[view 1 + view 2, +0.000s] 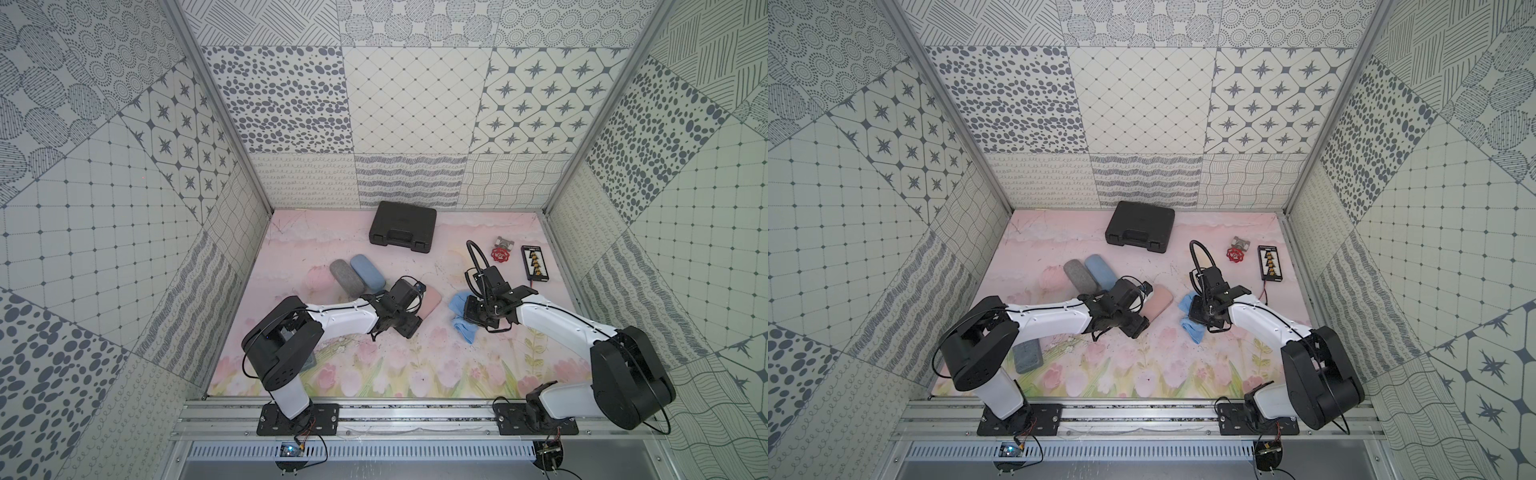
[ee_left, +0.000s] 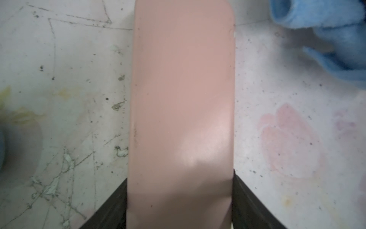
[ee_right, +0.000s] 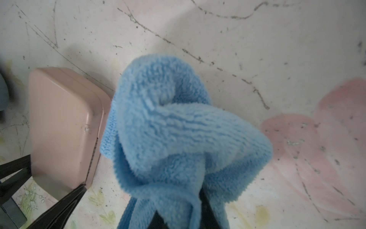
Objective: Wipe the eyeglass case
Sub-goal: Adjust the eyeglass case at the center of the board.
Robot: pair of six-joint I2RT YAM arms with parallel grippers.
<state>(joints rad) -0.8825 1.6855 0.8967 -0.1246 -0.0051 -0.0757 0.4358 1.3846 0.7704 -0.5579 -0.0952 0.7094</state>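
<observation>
eyeglass case [image 2: 181,89] inside left hand [image 2: 180,178]

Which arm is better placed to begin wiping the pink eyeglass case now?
Right: the right gripper holds the blue cloth beside the pink eyeglass case, while the left gripper clamps the case.

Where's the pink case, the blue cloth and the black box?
pink case [image 2: 181,89]: left wrist view, top face.
blue cloth [image 3: 178,128]: right wrist view, fluffy middle.
black box [image 1: 403,226]: in a top view, lid middle.
</observation>
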